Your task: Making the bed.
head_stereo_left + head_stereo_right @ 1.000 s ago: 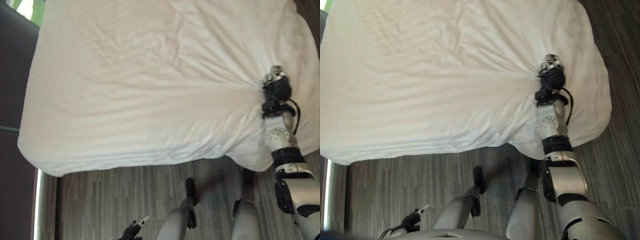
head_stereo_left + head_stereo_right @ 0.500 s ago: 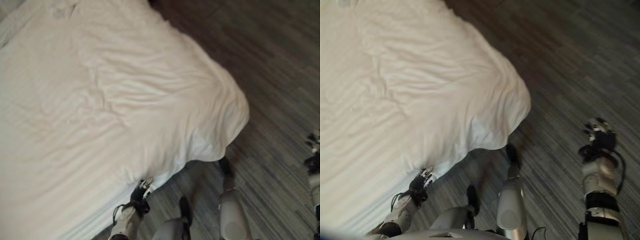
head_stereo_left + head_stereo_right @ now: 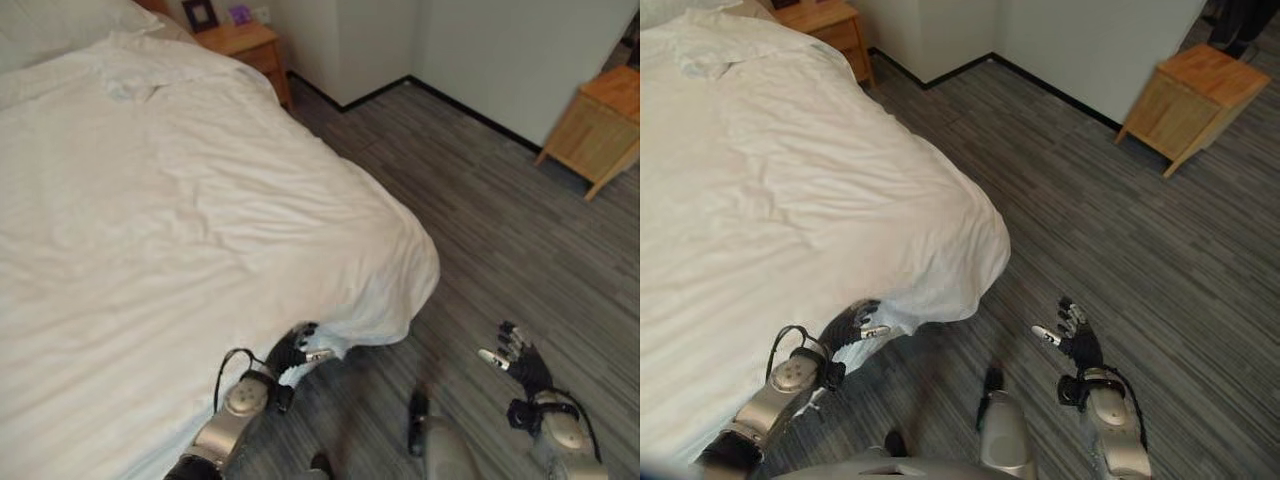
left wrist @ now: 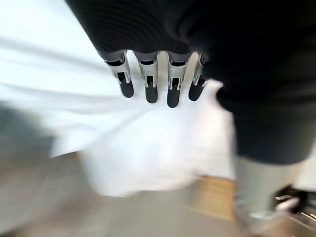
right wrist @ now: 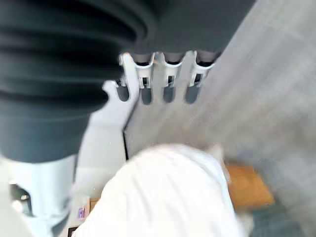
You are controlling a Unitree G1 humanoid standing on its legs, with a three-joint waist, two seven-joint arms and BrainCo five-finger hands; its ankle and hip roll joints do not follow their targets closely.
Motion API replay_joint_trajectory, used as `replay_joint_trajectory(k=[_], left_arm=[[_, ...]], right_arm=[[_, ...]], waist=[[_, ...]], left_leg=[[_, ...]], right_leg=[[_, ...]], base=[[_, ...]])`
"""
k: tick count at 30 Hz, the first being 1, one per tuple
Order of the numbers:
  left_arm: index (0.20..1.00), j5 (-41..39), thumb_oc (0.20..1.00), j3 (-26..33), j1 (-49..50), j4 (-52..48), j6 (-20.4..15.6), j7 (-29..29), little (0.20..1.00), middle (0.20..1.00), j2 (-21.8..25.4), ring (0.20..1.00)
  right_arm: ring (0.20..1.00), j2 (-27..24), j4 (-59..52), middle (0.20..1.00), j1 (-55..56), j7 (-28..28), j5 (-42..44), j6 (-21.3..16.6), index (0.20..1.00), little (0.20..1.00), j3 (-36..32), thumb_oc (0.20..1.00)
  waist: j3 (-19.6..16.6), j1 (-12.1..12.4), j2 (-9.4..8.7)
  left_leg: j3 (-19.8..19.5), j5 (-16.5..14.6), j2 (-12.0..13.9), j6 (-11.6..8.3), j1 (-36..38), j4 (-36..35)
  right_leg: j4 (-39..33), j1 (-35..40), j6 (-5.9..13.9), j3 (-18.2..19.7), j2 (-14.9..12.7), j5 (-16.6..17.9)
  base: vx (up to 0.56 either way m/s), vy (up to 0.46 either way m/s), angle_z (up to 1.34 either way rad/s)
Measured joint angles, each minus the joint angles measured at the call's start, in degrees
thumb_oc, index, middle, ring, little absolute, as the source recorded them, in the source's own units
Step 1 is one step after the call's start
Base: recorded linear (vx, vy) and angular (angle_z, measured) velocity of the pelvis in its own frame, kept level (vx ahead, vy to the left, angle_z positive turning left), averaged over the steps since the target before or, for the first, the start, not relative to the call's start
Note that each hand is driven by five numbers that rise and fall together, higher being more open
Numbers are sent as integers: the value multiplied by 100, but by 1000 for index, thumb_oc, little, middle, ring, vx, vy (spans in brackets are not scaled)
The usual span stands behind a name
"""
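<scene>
- You're looking at a white duvet (image 3: 170,220) that is covering the bed and showing soft wrinkles across its top.
- Its near corner (image 3: 950,290) is drooping over the bed's edge toward the grey floor, bunching into loose folds.
- At the far end, a rumpled fold of the same white cloth (image 3: 130,75) is lying across the cover, just below a white pillow (image 3: 60,25) that is resting at the head.

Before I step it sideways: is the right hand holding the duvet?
No, the right hand hangs open over the floor, apart from the duvet.
</scene>
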Motion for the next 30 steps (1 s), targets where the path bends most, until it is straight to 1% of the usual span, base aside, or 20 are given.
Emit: replay_joint_trajectory(k=[1, 2, 3, 4, 6, 8, 10, 11, 12, 13, 14, 15, 17, 20, 22, 24, 26, 27, 29, 30], left_arm=[[1000, 45, 1000, 117, 187, 175, -102, -40, 1000, 1000, -234, 1000], [1000, 40, 1000, 152, 188, 501, 96, -28, 1000, 1000, -335, 1000], [1000, 37, 1000, 196, 127, 603, 167, -26, 1000, 1000, -311, 1000], [1000, 28, 1000, 97, -275, 1162, 269, -39, 1000, 1000, -342, 1000], [1000, -4, 1000, -130, -592, 1486, 272, -94, 1000, 1000, -533, 1000], [1000, -24, 1000, -266, -773, 1823, 313, -154, 1000, 1000, -643, 1000], [1000, -73, 1000, -547, -1061, 2119, 349, -181, 1000, 1000, -839, 1000], [1000, -73, 1000, -565, -1092, 2151, 353, -202, 1000, 1000, -994, 1000], [1000, -155, 1000, -705, -1160, 2108, 380, -175, 1000, 1000, -1110, 1000], [1000, -302, 1000, -829, -1186, 2045, 367, -87, 1000, 1000, -1214, 1000], [1000, -299, 1000, -941, -1149, 2044, 395, -94, 1000, 1000, -1206, 1000], [1000, -293, 1000, -987, -1081, 2038, 432, -78, 1000, 1000, -1228, 1000], [1000, -258, 1000, -1011, -973, 2011, 424, 21, 1000, 1000, -1278, 1000], [1000, 129, 1000, -733, -992, 1896, 402, 218, 1000, 1000, -1130, 1000], [1000, 688, 1000, -196, -971, 1971, 374, 531, 1000, 1000, -1154, 1000], [1000, 964, 1000, 190, -1007, 2391, 378, 865, 1000, 1000, -1177, 1000], [1000, 1158, 1000, 356, -989, 2551, 432, 1033, 1000, 1000, -1165, 1000], [1000, 1172, 1000, 372, -991, 2584, 434, 1124, 1000, 1000, -1165, 1000], [1000, 1172, 1000, 386, -910, 2578, 420, 1230, 1000, 1000, -1177, 1000], [1000, 1172, 1000, 437, -874, 2572, 420, 1235, 1000, 1000, -1198, 1000]], right_arm=[[1000, -133, 1, 1000, 19, 16, -221, 64, 1000, 1000, 19, 1000], [1000, -176, -65, 1000, -44, 37, -436, 64, 1000, 1000, 86, 1000], [1000, -227, -230, 1000, -111, 37, -549, 54, 1000, 1000, 122, 1000], [1000, -375, -519, 1000, -170, 45, -611, 63, 1000, 1000, 214, 1000], [1000, -527, -540, 1000, -108, 49, -813, 116, 1000, 1000, 31, 1000], [1000, -590, -564, 1000, -51, 32, -888, 184, 1000, 1000, -117, 1000], [1000, -684, -566, 1000, 246, 16, -1020, 242, 1000, 1000, -311, 1000], [1000, -767, -514, 1000, 292, 9, -1021, 242, 1000, 1000, -280, 1000], [1000, -791, -430, 1000, 288, 9, -1035, 297, 1000, 1000, -276, 1000], [1000, -793, -438, 1000, 60, 28, -1034, 393, 1000, 1000, -165, 1000], [1000, -765, -457, 1000, -80, 35, -1033, 393, 1000, 1000, -95, 1000], [1000, -750, -503, 1000, -178, 35, -1034, 372, 1000, 1000, 11, 1000], [1000, -783, -551, 1000, -116, 31, -1035, 343, 1000, 1000, 124, 1000], [1000, -782, -641, 1000, 117, 10, -1039, 318, 1000, 1000, 173, 1000], [1000, -769, -591, 1000, 99, -35, -1041, 308, 1000, 1000, 183, 1000], [1000, -770, -370, 1000, -204, -105, -1041, 281, 1000, 1000, 252, 1000], [1000, -839, -384, 1000, -287, -120, -1041, 270, 1000, 1000, 305, 1000], [1000, -876, -386, 1000, -278, -128, -1042, 261, 1000, 1000, 309, 1000], [1000, -902, -390, 1000, -287, -137, -1046, 263, 1000, 1000, 286, 1000], [1000, -904, -396, 1000, -318, -141, -1046, 262, 1000, 1000, 294, 1000]], waist=[[-33, 288, 124], [-122, 395, 63], [-123, 333, 57], [-179, 208, 79], [-230, 3, 152], [-272, -171, 199], [-249, -250, 148], [-224, -341, 113], [-172, -308, 63], [11, 77, -171], [109, 198, -235], [183, 215, -292], [287, 270, -146], [317, 265, -91], [338, 450, -20], [351, 675, 267], [391, 707, 282], [399, 752, 240], [328, 771, 147], [307, 774, 111]], left_leg=[[484, -20, 55, -31, 244, -22], [730, -109, 36, -169, 334, 50], [901, -264, 48, -521, 340, 77], [1131, -45, 237, -615, 365, 71], [808, 172, 566, -431, 444, 283], [596, 235, 957, -473, 283, 1215], [36, 381, 1241, -544, -410, 2714], [-286, 520, 1151, -711, -707, 2918], [-1131, 1420, 823, -326, -1312, 3840], [-2355, 1991, -181, -480, -2047, 5198], [-2381, 1659, -488, -666, -2231, 5402], [-2438, 1333, -744, -683, -2480, 5469], [-2137, 1094, -961, -670, -3013, 5196], [-1587, 1120, -1069, -632, -3490, 4265], [-1004, 1183, -947, -548, -3230, 2156], [-489, 1313, -649, -385, -2625, -195], [-101, 1381, -589, -272, -2483, -577], [9, 1492, -619, -124, -2445, -576], [167, 1570, -604, -14, -2446, -570], [279, 1570, -597, -13, -2467, -564]], right_leg=[[19, 283, -101, -789, -363, -118], [-242, 373, -152, -970, -516, 133], [-317, 331, -103, -1055, -537, 215], [-490, 49, -74, -675, -123, 476], [-716, 67, -322, -443, 437, 401], [-879, 203, -509, -206, 814, 274], [-1315, 502, -730, -5, 1065, 349], [-1401, 566, -822, -5, 1104, 336], [-1405, 569, -1054, 297, 1224, 399], [-1539, 530, -1049, 839, 1042, 481], [-1685, 649, -992, 915, 1018, 574], [-1939, 822, -998, 1029, 1019, 656], [-2094, 1133, -1082, 1120, 1194, 633], [-2270, 1240, -1067, 1130, 1377, 518], [-2440, 1308, -863, 1166, 1633, 397], [-2381, 1537, -587, 1071, 2033, 199], [-2412, 1850, -694, 1056, 2177, 59], [-2408, 1992, -609, 1062, 2184, -38], [-2406, 2191, -524, 1173, 2212, -232], [-2319, 2214, -622, 1206, 2209, -316]], base=[[28, -243, -156], [84, -369, -144], [163, -376, -175], [201, -368, -143], [186, -351, -148], [104, -249, -111], [125, -335, -70], [106, -322, -42], [104, -268, -112], [79, -195, -161], [60, -125, -179], [46, -37, -95], [161, -91, -83], [371, -17, -36], [606, 82, -39], [499, 53, -51], [494, 79, -16], [359, 77, -7], [595, 113, -7], [420, 76, -12]])
